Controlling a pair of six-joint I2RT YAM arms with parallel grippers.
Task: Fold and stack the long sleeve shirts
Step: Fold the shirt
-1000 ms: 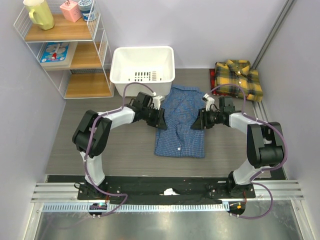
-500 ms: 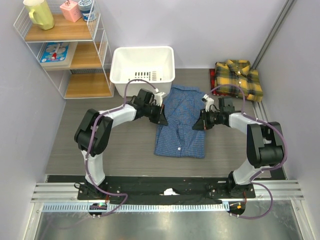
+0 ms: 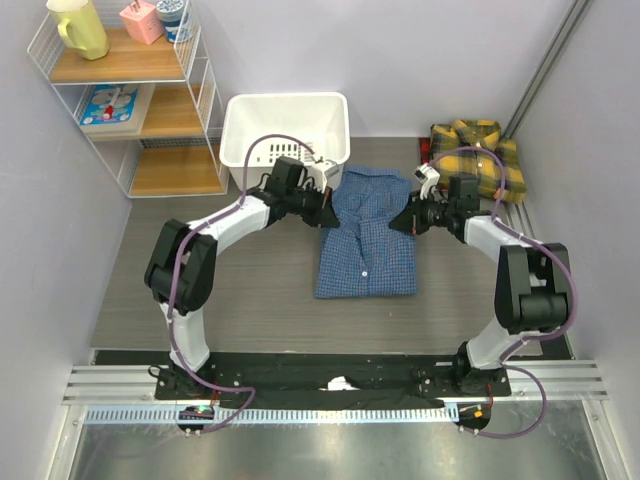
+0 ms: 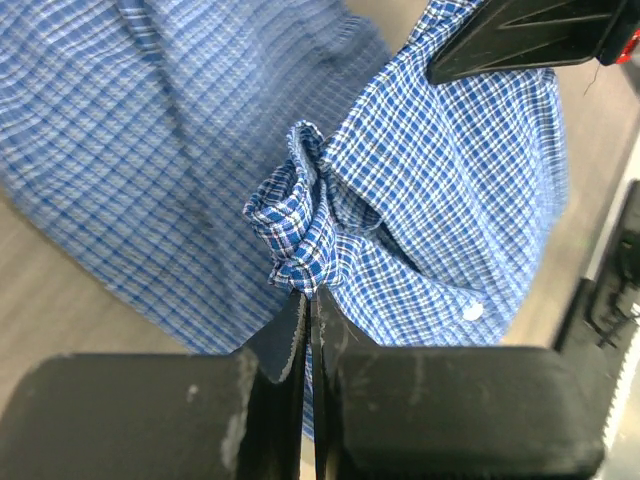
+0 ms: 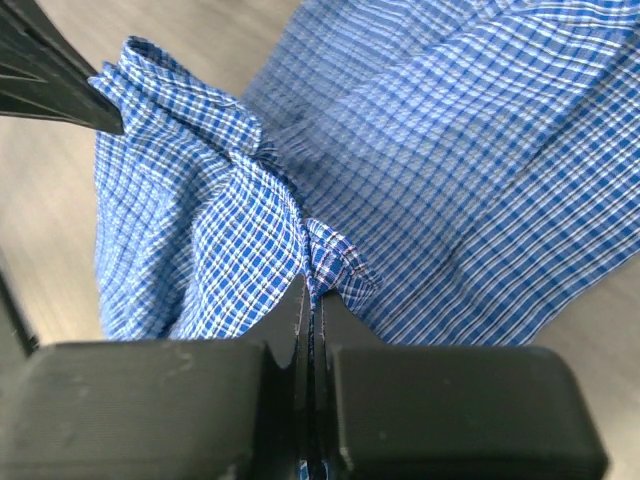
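Note:
The blue checked shirt lies in the middle of the table, partly folded, its far part flat and its near part lifted. My left gripper is shut on a bunched fold at the shirt's left edge. My right gripper is shut on a pinch of cloth at its right edge. Each wrist view shows the other gripper's dark fingers across the cloth. The yellow-and-dark plaid shirt lies folded at the back right corner, partly behind my right arm.
A white plastic basket stands right behind the blue shirt and my left gripper. A wire shelf rack with small items stands at the back left. A metal pole leans in the back right corner.
Both grippers have moved toward the back of the table, pulling the shirt's edges with them. The near hem has slid back, and the shirt now looks shorter and squarer.

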